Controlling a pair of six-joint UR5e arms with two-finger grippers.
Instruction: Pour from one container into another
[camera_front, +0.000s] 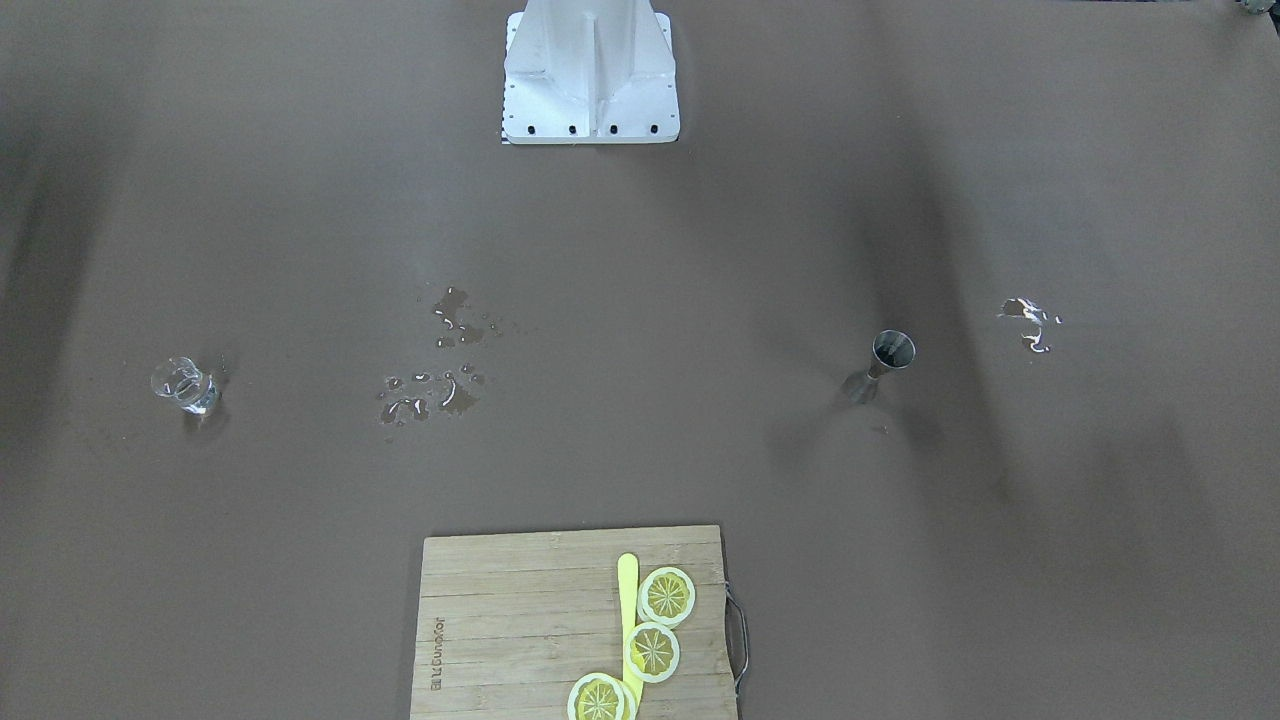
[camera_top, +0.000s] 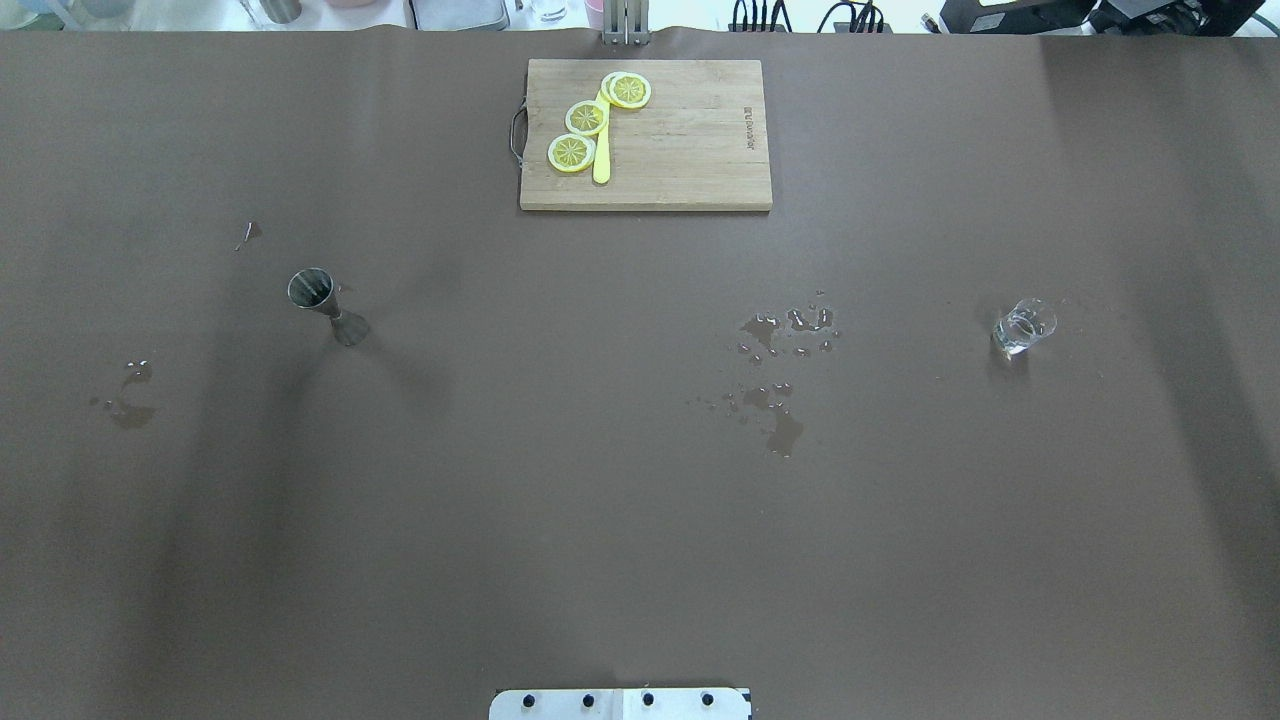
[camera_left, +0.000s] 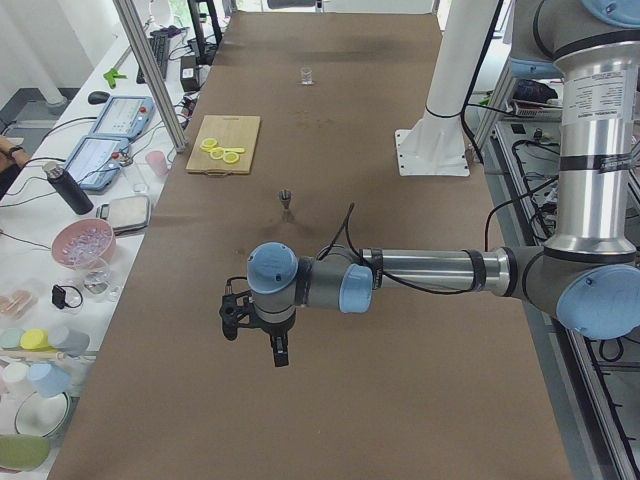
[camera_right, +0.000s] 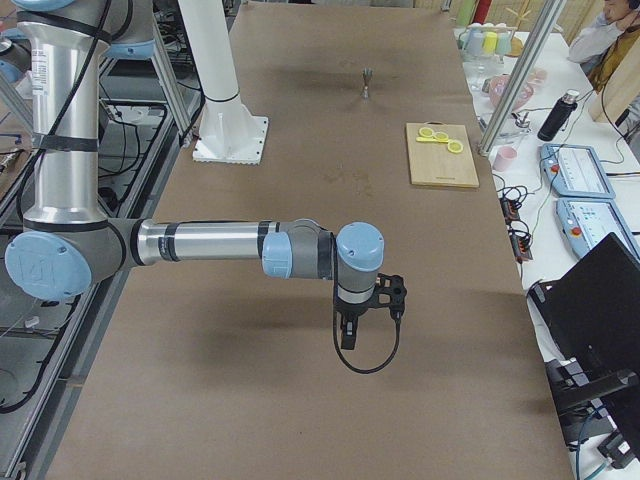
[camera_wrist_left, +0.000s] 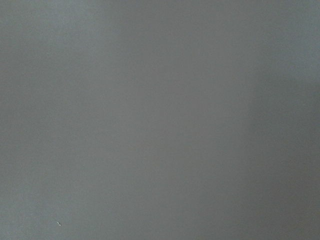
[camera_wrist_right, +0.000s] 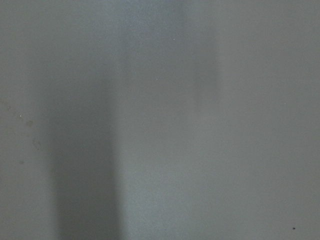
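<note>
The clear glass tumbler (camera_front: 186, 386) (camera_top: 1022, 327) (camera_left: 306, 75) stands upright on the table's right half, with some liquid in it. On the left half the steel jigger (camera_front: 882, 366) (camera_top: 325, 303) (camera_left: 286, 200) (camera_right: 368, 80) also stands upright. My left gripper (camera_left: 279, 350) hangs over the table's left end, well short of the jigger. Over the right end hangs my right gripper (camera_right: 347, 335). Both appear only in the side views, so I cannot tell whether they are open or shut. Both wrist views hold only bare brown table.
A wooden cutting board (camera_top: 690, 140) (camera_front: 520, 620) with lemon slices (camera_top: 587, 118) and a yellow stick lies at the far middle edge. Water spills (camera_top: 780, 370) (camera_front: 440, 380) lie between the containers, with smaller ones (camera_top: 125, 395) at the left. The robot's white base (camera_front: 590, 70) stands at the near edge.
</note>
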